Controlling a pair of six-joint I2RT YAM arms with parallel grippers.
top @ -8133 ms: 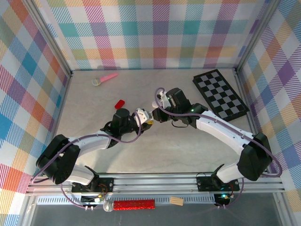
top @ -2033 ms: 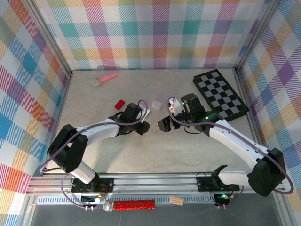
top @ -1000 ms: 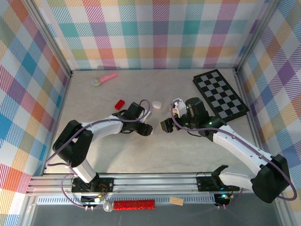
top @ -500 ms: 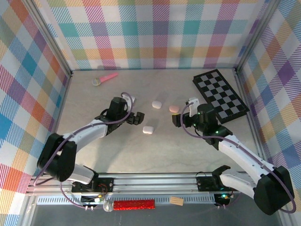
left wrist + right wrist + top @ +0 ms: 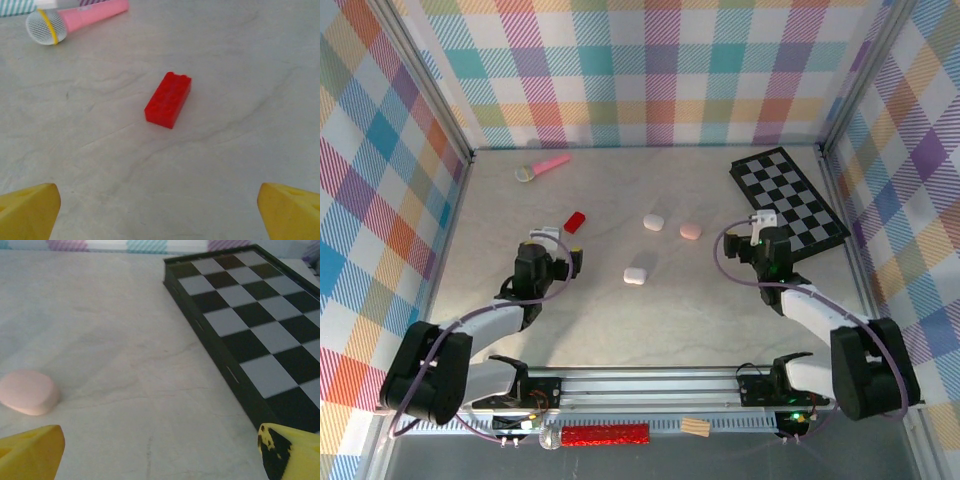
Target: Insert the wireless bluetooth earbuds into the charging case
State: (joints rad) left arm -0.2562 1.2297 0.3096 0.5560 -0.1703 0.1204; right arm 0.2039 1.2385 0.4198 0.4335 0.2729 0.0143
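In the overhead view, the pale marbled tabletop (image 5: 650,330) carries three closed charging cases near the middle of the frame. A white pebble-shaped plastic case (image 5: 654,222) lies just above centre, and a pink pebble-shaped plastic case (image 5: 690,231) lies just to its right. A second white pebble case (image 5: 637,276) lies below them, apart from both. The left gripper (image 5: 565,258) sits left of centre, jaws spread and empty, well to the left of that lower case. A red plastic building brick (image 5: 575,220) lies just above it. A pink toy microphone with a grey mesh head (image 5: 542,167) lies in the upper left. The right gripper (image 5: 738,240) sits right of centre, jaws spread and empty, near the pink case but clear of it. A black-and-grey chequered game board (image 5: 788,200) fills the upper right.

In the left wrist view, the yellow fingertips (image 5: 30,207) stand in the two bottom corners, wide apart, with bare tabletop between them. The red brick is at centre and the microphone in the upper left.

In the right wrist view, the yellow pads (image 5: 30,450) stand equally wide in the bottom corners. The pink case lies flat at lower left, just above the left pad. The game board runs down the right side.
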